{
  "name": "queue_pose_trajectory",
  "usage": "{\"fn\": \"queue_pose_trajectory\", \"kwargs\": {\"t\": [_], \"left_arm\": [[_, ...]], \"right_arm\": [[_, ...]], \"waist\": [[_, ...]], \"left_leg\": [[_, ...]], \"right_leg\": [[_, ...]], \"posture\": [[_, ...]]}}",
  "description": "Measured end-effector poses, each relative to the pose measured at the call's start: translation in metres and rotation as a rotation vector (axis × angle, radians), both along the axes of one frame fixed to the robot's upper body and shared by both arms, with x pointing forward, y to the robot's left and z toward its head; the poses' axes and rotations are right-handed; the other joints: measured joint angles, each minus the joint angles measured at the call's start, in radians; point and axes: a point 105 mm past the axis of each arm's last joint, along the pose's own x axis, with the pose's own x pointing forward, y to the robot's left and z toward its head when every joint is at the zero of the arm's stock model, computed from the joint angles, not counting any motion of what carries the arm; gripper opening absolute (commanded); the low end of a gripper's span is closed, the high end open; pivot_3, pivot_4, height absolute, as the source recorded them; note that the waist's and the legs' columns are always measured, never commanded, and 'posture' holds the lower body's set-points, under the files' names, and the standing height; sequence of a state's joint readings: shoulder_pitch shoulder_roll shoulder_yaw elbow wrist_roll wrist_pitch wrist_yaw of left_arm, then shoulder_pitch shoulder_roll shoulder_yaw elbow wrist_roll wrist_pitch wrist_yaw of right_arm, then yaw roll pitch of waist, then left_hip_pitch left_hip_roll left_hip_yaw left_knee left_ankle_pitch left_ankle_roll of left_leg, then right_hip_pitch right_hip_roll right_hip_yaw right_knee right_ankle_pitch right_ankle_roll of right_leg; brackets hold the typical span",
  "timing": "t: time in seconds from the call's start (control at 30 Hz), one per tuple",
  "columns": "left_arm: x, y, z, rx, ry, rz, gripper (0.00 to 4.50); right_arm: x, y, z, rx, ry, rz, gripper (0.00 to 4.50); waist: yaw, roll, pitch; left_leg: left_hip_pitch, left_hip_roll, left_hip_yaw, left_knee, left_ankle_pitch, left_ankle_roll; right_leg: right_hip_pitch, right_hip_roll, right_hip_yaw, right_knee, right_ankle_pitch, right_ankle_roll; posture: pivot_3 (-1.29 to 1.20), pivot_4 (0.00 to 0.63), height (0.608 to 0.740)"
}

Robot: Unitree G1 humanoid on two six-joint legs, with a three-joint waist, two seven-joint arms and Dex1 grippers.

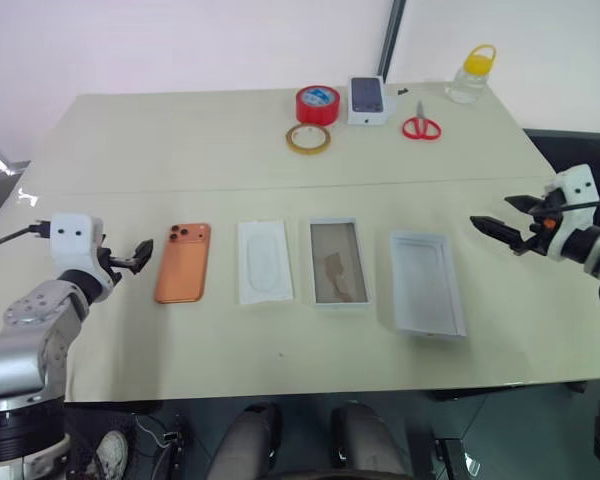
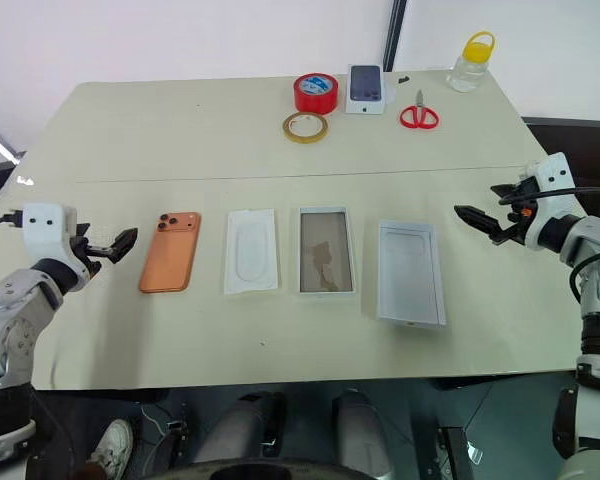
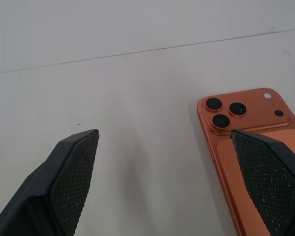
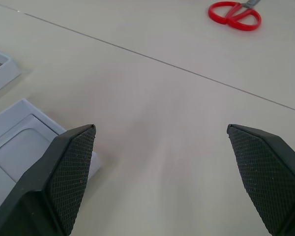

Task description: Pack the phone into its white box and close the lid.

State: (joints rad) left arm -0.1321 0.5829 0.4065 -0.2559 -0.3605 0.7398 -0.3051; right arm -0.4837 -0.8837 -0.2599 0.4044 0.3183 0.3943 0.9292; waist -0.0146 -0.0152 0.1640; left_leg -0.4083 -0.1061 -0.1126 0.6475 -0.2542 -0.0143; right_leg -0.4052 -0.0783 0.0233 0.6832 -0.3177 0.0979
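Four flat items are laid in a row across the near half of the table (image 1: 130, 150). From the robot's left to right: the phone (image 1: 183, 262), back up with its camera lenses at the far end; a flat white insert card (image 1: 264, 261); the white box (image 1: 338, 263), open, its brownish inside showing; and the lid (image 1: 427, 283), lying with its pale inside up. None of the four touches its neighbour.

The left gripper (image 1: 140, 254) is held above the table just left of the phone, its fingers spread wide with nothing between them. In the left wrist view the phone (image 3: 250, 147) is seen partly behind one finger (image 3: 270, 182). The right gripper (image 1: 507, 222) hangs to the right of the lid, also wide open and empty; a corner of the lid (image 4: 14, 152) is seen beside one finger in the right wrist view.

Along the far edge are noted a red tape roll (image 1: 317, 104), a tan tape roll (image 1: 308, 138), a small white box with a dark phone picture (image 1: 367, 99), red scissors (image 1: 420, 125) and a yellow-capped jar (image 1: 471, 74).
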Motion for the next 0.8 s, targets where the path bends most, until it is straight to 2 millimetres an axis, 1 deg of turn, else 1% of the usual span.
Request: {"fn": "queue_pose_trajectory", "kwargs": {"t": [0.27, 0.33, 0.43, 0.53, 0.63, 0.67, 0.73, 0.8], "left_arm": [[-0.001, -0.002, -0.003, -0.010, 0.009, 0.007, 4.50], [-0.001, -0.006, -0.001, -0.012, 0.003, -0.005, 4.50], [0.000, -0.018, -0.001, -0.029, 0.009, -0.051, 4.50], [0.006, -0.044, -0.001, -0.096, 0.018, -0.127, 4.50], [0.012, -0.089, 0.002, -0.152, 0.031, -0.288, 4.50], [0.012, -0.104, 0.005, -0.165, 0.033, -0.348, 4.50], [0.011, -0.127, 0.009, -0.199, 0.048, -0.437, 4.50], [0.008, -0.147, 0.003, -0.222, 0.110, -0.498, 4.50]], "right_arm": [[0.004, 0.007, 0.000, 0.002, -0.003, 0.018, 4.46], [0.006, 0.016, -0.001, 0.009, -0.012, 0.038, 4.46], [0.005, 0.037, -0.002, -0.010, -0.015, 0.105, 4.46], [0.001, 0.061, -0.005, -0.045, -0.008, 0.201, 4.46], [-0.009, 0.093, -0.005, -0.069, -0.008, 0.331, 4.46], [-0.014, 0.104, -0.003, -0.077, -0.011, 0.377, 4.46], [-0.025, 0.124, -0.003, -0.104, -0.017, 0.457, 4.46], [-0.039, 0.143, -0.008, -0.128, -0.003, 0.539, 4.46]], "waist": [[0.002, 0.000, 0.000], [0.000, 0.000, 0.000], [0.002, 0.000, 0.000], [0.005, 0.000, 0.000], [0.007, 0.000, 0.000], [0.005, 0.000, 0.000], [0.002, 0.000, 0.000], [0.001, 0.000, 0.000]], "left_leg": [[0.000, 0.000, 0.000, 0.000, 0.000, -0.001], [0.000, 0.000, 0.000, 0.000, 0.001, -0.001], [0.000, 0.000, 0.000, 0.000, 0.001, -0.001], [0.000, 0.000, 0.000, 0.001, 0.001, -0.001], [-0.001, 0.000, 0.000, 0.001, 0.001, -0.001], [-0.001, 0.000, 0.000, 0.001, 0.001, -0.001], [-0.001, 0.000, 0.000, 0.001, 0.001, -0.001], [0.000, 0.000, -0.001, 0.001, 0.001, -0.001]], "right_leg": [[0.000, 0.000, 0.000, 0.000, 0.000, 0.000], [0.000, 0.000, 0.000, 0.000, 0.000, 0.000], [0.000, 0.000, 0.000, 0.000, 0.000, 0.000], [0.001, 0.000, 0.000, 0.000, 0.000, 0.000], [0.000, 0.000, 0.000, 0.000, 0.000, 0.000], [0.000, 0.000, 0.000, 0.000, 0.000, 0.000], [0.000, 0.000, 0.000, 0.000, 0.000, 0.000], [0.000, 0.000, 0.000, 0.000, 0.000, 0.000]], "posture": [[0.00, 0.150, 0.740], [0.00, 0.150, 0.740], [0.00, 0.150, 0.740], [0.00, 0.150, 0.740], [0.00, 0.150, 0.740], [0.00, 0.150, 0.740], [0.00, 0.150, 0.740], [0.00, 0.150, 0.740]]}}
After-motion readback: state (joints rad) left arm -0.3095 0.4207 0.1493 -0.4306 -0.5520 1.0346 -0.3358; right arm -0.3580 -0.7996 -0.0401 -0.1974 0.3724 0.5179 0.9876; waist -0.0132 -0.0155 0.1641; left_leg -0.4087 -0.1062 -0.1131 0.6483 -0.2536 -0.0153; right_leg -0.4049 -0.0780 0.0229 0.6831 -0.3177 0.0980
